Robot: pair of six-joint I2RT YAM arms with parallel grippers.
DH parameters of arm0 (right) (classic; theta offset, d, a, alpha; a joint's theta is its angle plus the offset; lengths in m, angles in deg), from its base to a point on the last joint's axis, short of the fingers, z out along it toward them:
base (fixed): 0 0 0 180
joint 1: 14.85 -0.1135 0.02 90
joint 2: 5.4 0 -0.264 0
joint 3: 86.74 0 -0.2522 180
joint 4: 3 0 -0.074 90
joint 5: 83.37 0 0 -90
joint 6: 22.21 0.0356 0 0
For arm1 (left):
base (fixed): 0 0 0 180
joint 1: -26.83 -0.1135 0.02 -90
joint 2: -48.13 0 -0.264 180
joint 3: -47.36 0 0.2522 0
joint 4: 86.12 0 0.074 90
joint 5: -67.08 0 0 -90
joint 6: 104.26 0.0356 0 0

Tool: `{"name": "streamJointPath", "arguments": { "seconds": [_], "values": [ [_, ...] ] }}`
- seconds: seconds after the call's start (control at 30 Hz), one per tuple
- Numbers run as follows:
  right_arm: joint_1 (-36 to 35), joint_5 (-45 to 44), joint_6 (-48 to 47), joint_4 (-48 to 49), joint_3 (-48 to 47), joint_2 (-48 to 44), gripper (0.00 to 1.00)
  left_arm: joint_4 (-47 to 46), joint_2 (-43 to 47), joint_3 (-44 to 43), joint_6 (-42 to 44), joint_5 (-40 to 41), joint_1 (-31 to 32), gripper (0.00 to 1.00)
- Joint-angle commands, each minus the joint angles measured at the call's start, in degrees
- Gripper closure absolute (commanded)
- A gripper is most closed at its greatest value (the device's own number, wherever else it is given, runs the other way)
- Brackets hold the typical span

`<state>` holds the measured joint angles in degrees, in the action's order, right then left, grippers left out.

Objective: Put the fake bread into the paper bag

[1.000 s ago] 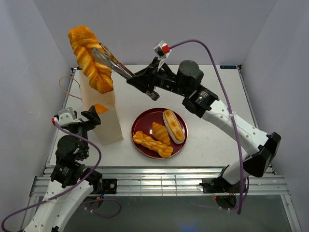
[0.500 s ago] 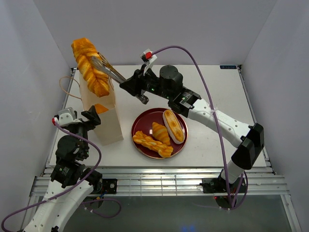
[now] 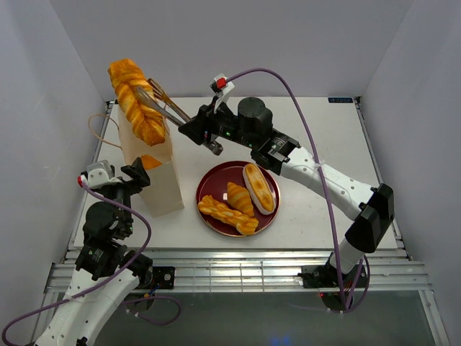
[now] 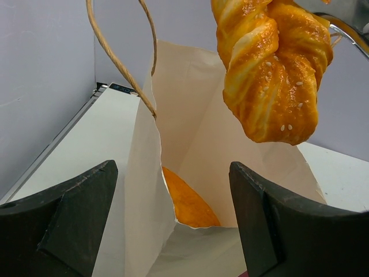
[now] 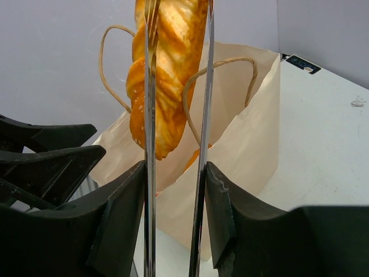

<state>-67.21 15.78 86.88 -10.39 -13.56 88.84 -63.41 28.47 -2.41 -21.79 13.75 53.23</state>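
One bread (image 4: 187,205) lies in the bag (image 3: 162,191); three more breads (image 3: 243,198) sit on the plate (image 3: 216,179). The right gripper (image 3: 205,130) squeezes tongs (image 3: 169,108) that pinch a braid (image 3: 137,101) above the bag's mouth. The left gripper (image 3: 137,175) has its fingers spread beside the bag.

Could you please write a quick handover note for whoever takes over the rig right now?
Right gripper: shut on tongs, which hold a braided bread above the paper bag, over its open mouth.
Left gripper: open, at the bag's near side.
Done: one bread lies in the bag.
Left: drop the braided bread in, then bag the three breads on the red plate.
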Motion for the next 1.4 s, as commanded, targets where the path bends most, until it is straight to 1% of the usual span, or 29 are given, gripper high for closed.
{"name": "streamJointPath", "arguments": {
  "seconds": [0.0, 0.27, 0.5, 0.67, 0.73, 0.9, 1.07, 1.2, 1.33, 1.37],
  "values": [
    [-0.2, 1.0, 0.2, 3.6, -2.0, 0.1, 0.5, -0.4, 0.2, -0.2, -0.1, 0.2, 0.3, 0.11],
    [-0.2, 1.8, 0.2, 2.6, -2.7, -0.1, 0.47, -0.3, 0.1, -0.1, -0.2, 0.2, 0.3, 0.12],
    [-0.2, 2.0, 0.1, 2.0, -3.6, -0.5, 0.48, -0.4, 0.1, -0.1, -0.1, 0.2, 0.3, 0.11],
    [-0.2, 3.5, 0.2, -1.4, -8.9, -0.3, 0.49, -0.4, 0.0, -0.1, -0.1, 0.0, 0.3, 0.11],
    [-0.2, 3.6, 0.2, -1.5, -8.8, -1.2, 0.49, -0.4, -0.1, -0.1, -0.1, 0.0, 0.3, 0.11],
    [-0.2, 3.1, 0.9, -1.2, -5.4, -5.7, 0.49, -0.3, 0.0, -0.1, -0.1, -0.2, 0.3, 0.11],
    [-0.2, 5.4, 2.9, -1.7, -5.1, -8.5, 0.49, -0.3, -0.4, -0.2, -0.2, -0.3, 0.3, 0.11],
    [-0.2, 5.1, 2.8, -1.7, -3.0, -11.5, 0.49, -0.3, -0.4, -0.1, -0.3, 0.0, 0.3, 0.11],
    [-0.2, 2.7, 2.6, 0.0, 5.1, -17.0, 0.49, -0.3, -0.5, -0.1, -0.2, -0.3, 0.4, 0.12],
    [-0.2, 2.2, 2.6, 0.3, 9.2, -19.6, 0.49, -0.4, -0.6, -0.1, -0.2, -0.4, 0.4, 0.12]
  ]
}}
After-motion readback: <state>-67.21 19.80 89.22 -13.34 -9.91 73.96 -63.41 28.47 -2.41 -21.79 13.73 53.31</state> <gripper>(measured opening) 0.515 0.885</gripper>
